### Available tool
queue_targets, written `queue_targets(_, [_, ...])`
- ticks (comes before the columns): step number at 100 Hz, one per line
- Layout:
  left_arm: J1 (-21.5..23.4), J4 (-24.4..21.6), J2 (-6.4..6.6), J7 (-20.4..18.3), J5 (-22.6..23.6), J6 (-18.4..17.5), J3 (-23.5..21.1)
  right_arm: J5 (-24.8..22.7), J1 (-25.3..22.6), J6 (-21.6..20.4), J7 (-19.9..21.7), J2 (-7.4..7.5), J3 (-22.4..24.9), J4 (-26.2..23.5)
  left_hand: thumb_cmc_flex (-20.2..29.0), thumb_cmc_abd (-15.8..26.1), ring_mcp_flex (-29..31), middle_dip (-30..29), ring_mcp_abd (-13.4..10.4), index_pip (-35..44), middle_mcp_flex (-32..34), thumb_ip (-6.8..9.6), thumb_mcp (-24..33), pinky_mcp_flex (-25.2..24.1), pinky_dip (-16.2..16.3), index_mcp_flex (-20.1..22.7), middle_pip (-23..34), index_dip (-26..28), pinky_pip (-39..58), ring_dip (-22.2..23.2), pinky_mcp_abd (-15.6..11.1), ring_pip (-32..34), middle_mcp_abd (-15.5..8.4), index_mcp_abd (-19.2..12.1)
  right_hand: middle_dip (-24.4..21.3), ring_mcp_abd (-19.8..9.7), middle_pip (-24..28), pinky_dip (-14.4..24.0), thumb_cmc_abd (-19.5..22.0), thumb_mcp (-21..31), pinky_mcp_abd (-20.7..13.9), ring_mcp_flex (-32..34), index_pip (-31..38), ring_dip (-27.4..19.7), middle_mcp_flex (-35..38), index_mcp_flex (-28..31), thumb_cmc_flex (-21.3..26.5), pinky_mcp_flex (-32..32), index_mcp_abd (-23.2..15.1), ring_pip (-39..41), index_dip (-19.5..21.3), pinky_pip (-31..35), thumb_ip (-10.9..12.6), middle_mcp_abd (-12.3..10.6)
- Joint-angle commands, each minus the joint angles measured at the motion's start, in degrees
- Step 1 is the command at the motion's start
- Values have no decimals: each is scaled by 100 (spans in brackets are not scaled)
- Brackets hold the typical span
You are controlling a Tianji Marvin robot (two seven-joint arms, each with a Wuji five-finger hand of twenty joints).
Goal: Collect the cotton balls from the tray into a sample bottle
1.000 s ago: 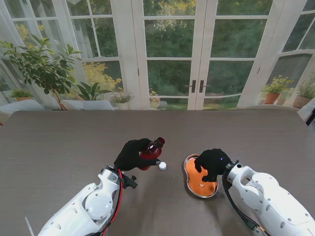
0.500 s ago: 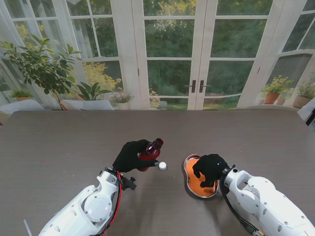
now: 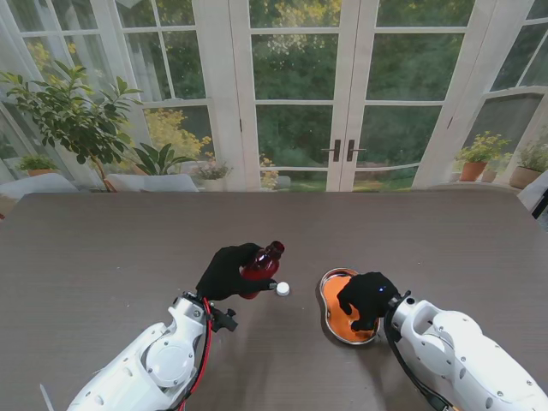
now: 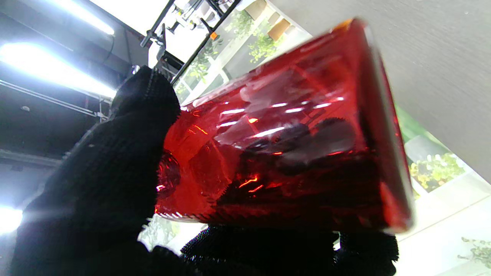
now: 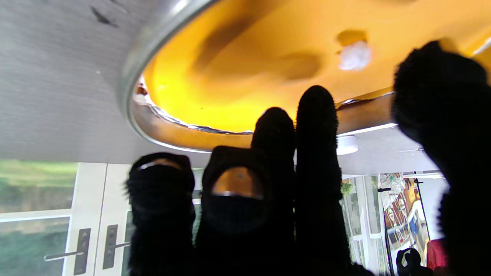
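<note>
Stand view, item by item: the black-gloved right hand (image 3: 366,297) has drawn slightly nearer to me over the last second and sits lower over the orange-lined, steel-rimmed kidney tray (image 3: 328,295) — a reach settling toward a pick, by my reading. Right wrist view: the fingers (image 5: 317,126) are spread with nothing between them, thumb set well apart from the rest, so this hand is empty and open; one small white cotton ball (image 5: 355,55) lies on the orange floor of the tray, near the thumb but not touching it. Whether more balls lie under the hand cannot be told. The black-gloved left hand (image 3: 227,270) has not shifted — wrapped around the red translucent sample bottle (image 3: 261,265), held tilted with its neck pointing away from me. A small white round cap (image 3: 282,288) rests on the dark wood-grain table (image 3: 103,248) just beside the bottle. No ball lifted yet.
</note>
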Motion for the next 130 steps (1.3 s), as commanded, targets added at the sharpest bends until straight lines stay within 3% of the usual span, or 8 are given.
queue_targets(1, [12, -49, -10, -110, -13, 19, -2, -47, -39, 7, 64, 13, -38, -43, 1367, 873, 163, 123, -268, 1592, 542, 349, 1601, -73, -85, 883, 253, 161, -42, 37, -452, 1, -936, -1739, 75, -155, 151, 105, -320, 322, 147, 147, 148, 82, 228, 239, -192, 34, 130, 228, 178, 272, 23, -98])
queue_targets(42, [16, -63, -9, -130, -32, 22, 8, -145, -101, 43, 72, 28, -9, -148, 1370, 891, 173, 121, -266, 1589, 543, 347, 1574, -69, -85, 882, 259, 166, -45, 39, -462, 2, -934, -1743, 71, -146, 109, 96, -157, 298, 164, 144, 129, 114, 329, 307, -16, 89, 169, 320, 19, 312, -125, -75])
queue_targets(58, [17, -63, -11, -125, -33, 22, 10, -181, -134, 24, 122, 38, 14, -204, 1373, 858, 175, 124, -262, 1591, 549, 348, 1591, -75, -87, 885, 259, 168, -50, 40, -456, 0, -941, -1739, 65, -144, 88, 94, -80, 303, 162, 144, 99, 114, 316, 286, -23, 88, 183, 323, -24, 314, -75, -63])
queue_targets(64, [16, -61, -11, -124, -30, 18, 11, -205, -139, 30, 129, 43, 14, -224, 1372, 869, 161, 124, -257, 1591, 547, 346, 1593, -75, -87, 886, 258, 169, -50, 39, -456, -5, -954, -1739, 68, -155, 86, 92, 12, 265, 143, 145, 167, 120, 326, 277, 16, 93, 178, 343, -234, 328, -300, -60])
queue_targets(82, [21, -63, -13, -119, -32, 11, 10, -290, -141, 87, 167, 58, -3, -283, 1376, 898, 165, 125, -257, 1590, 541, 340, 1561, -80, -87, 883, 258, 171, -55, 42, -458, -3, -951, -1736, 68, -154, 80, 90, 227, 196, 145, 144, 237, 126, 322, 216, 86, 101, 179, 367, -475, 339, -516, -41])
queue_targets(104, [36, -75, -12, -110, -25, 13, -1, -294, -136, 127, 325, 66, -6, -344, 1381, 897, 163, 123, -249, 1585, 543, 341, 1555, -81, -84, 882, 260, 171, -50, 43, -439, -3, -943, -1713, 69, -148, 75, 89, 408, 158, 131, 144, 184, 130, 297, 192, 37, 99, 226, 383, -579, 345, -384, -29])
queue_targets(115, [44, -82, -11, -104, -20, 16, -6, -318, -111, 116, 354, 78, -61, -341, 1383, 892, 160, 122, -241, 1586, 540, 344, 1563, -90, -85, 887, 257, 172, -56, 43, -441, -3, -939, -1714, 73, -192, 81, 92, 432, 154, 135, 147, 148, 140, 300, 221, -44, 95, 238, 416, -536, 351, -183, -30])
queue_targets(130, [64, -97, -7, -103, -15, 29, -19, -290, -104, 106, 407, 78, -106, -341, 1386, 893, 161, 124, -248, 1586, 543, 344, 1567, -90, -86, 888, 260, 173, -59, 44, -449, -2, -941, -1724, 70, -166, 84, 96, 419, 118, 164, 144, 152, 154, 348, 270, -31, 102, 251, 455, -523, 361, -231, -18])
